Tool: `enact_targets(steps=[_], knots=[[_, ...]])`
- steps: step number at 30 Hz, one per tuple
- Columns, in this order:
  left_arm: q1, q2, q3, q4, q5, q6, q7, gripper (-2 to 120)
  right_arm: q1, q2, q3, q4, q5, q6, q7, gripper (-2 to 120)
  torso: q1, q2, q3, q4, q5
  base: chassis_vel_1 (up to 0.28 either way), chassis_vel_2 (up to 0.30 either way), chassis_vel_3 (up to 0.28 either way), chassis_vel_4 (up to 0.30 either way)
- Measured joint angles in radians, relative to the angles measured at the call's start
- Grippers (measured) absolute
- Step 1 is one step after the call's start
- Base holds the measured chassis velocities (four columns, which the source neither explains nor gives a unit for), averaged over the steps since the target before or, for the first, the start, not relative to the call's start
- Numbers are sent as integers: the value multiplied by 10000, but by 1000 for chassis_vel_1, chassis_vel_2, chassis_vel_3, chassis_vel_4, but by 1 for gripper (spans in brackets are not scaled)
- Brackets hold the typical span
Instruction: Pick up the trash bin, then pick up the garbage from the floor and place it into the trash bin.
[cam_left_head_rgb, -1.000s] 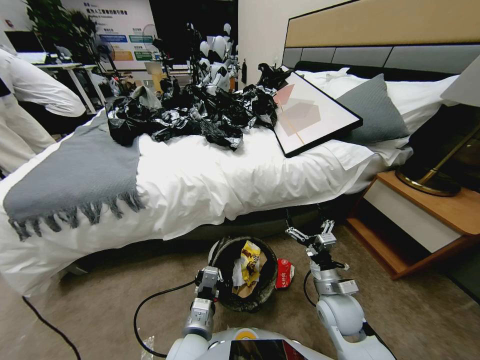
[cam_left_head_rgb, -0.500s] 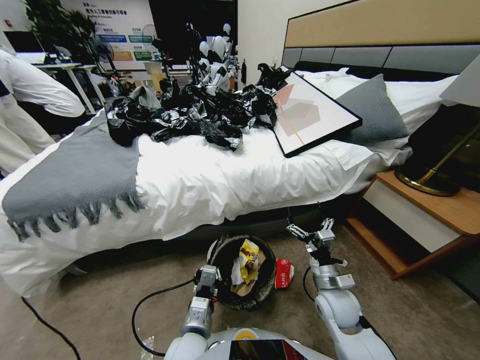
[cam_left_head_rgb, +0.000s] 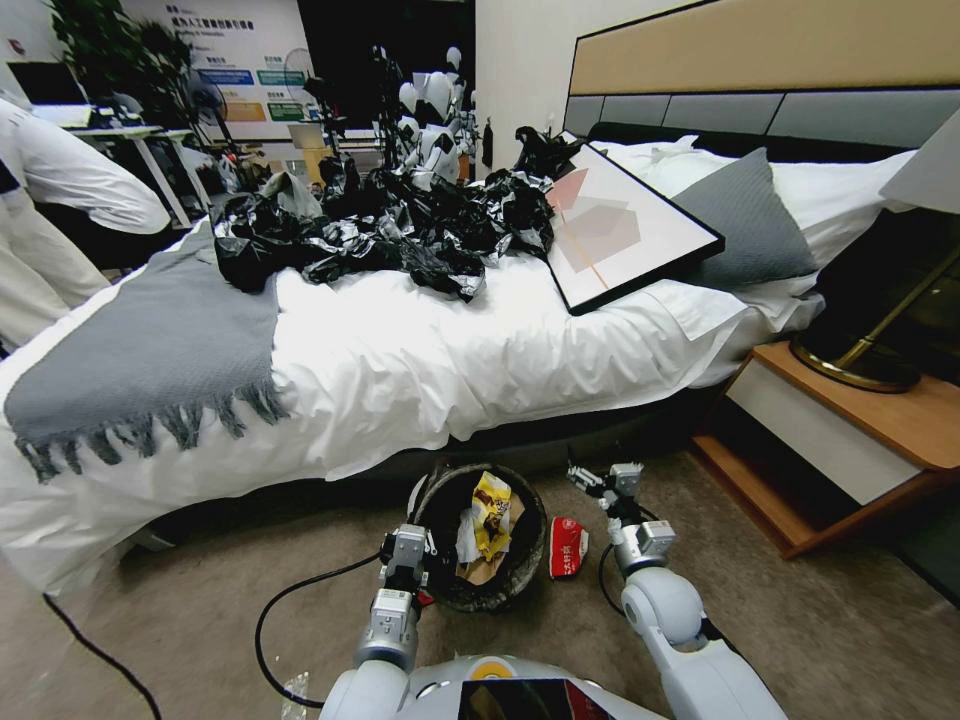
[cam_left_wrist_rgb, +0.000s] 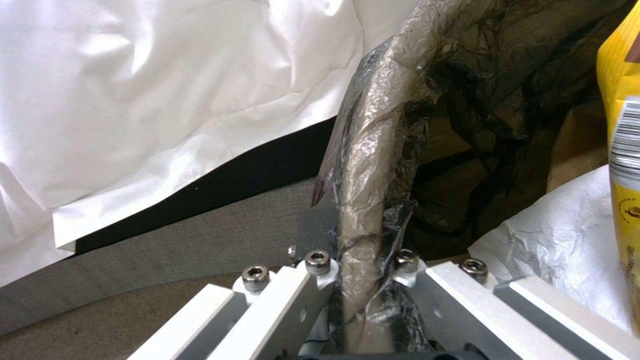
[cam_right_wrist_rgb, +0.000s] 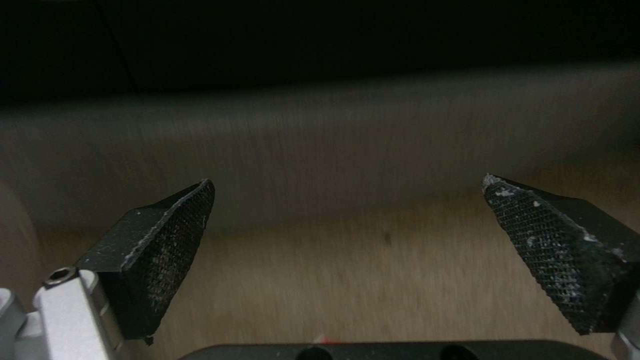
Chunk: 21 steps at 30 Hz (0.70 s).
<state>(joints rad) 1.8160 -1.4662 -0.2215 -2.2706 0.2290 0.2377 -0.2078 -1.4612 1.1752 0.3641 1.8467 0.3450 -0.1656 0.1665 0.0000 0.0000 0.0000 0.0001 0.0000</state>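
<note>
Red packet (cam_left_head_rgb: 567, 547) lies on carpet just beside the trash bin (cam_left_head_rgb: 520, 570), whose rim the left gripper (cam_left_wrist_rgb: 363, 280) clamps. Right gripper (cam_right_wrist_rgb: 347, 235), fingers wide, should descend squarely over it.

The left end effector (cam_left_wrist_rgb: 360, 280) clamps the black-bag-lined rim of the round trash bin (cam_left_wrist_rgb: 373, 165); a yellow wrapper (cam_left_wrist_rgb: 623, 125) and crumpled white paper (cam_left_wrist_rgb: 553, 255) lie inside.

Carpet floor (cam_left_head_rgb: 850, 620): red packet (cam_left_head_rgb: 567, 548) lying just right of bin (cam_left_head_rgb: 520, 570); black cable (cam_left_head_rgb: 290, 610) left.
</note>
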Motion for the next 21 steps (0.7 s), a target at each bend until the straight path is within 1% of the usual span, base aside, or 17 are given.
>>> enact_targets(steps=[1, 4, 5, 7, 8, 10, 21], knots=[[0, 0, 0, 0, 0, 0, 0, 0, 0, 0, 0, 0, 0, 0, 0, 100, 0, 0, 0, 0, 0, 0, 0, 0, 0], [-5, 3, 30, 18, 0, 0, 0, 0, -62, -247, -151, -685, -28, -342, -203, 100, 0, 0, 0, 0, -1, 0, 0, 0, 0], [-5, 3, 30, 18, 0, 0, 0, 0, -62, -247, -151, -685, -28, -342, -203, 100, 0, 0, 0, 0, -1, 0, 0, 0, 0], [-16, 3, 56, 24, 0, 0, 0, 0, -111, -332, -172, -1111, -127, -377, -406, 100, 0, 0, 0, -2, 0, 0, 0, 0, 0], [-16, 3, 56, 24, 0, 0, 0, 0, -111, -332, -172, -1111, -127, -377, -406, 100, 0, 0, 0, -2, 0, 0, 0, 0, 0], [-21, 16, 69, 30, 0, 1, 0, 0, -154, -320, -164, -1624, -97, -454, -505, 100, 0, 0, 0, -2, 1, 0, 0, 0, 0], [-16, 44, 135, -2, 2, 20, -2, 0, -154, -150, -40, -2576, -110, -707, -870, 100, 0, 0, 0, 0, -2, 0, 0, 0, 0]])
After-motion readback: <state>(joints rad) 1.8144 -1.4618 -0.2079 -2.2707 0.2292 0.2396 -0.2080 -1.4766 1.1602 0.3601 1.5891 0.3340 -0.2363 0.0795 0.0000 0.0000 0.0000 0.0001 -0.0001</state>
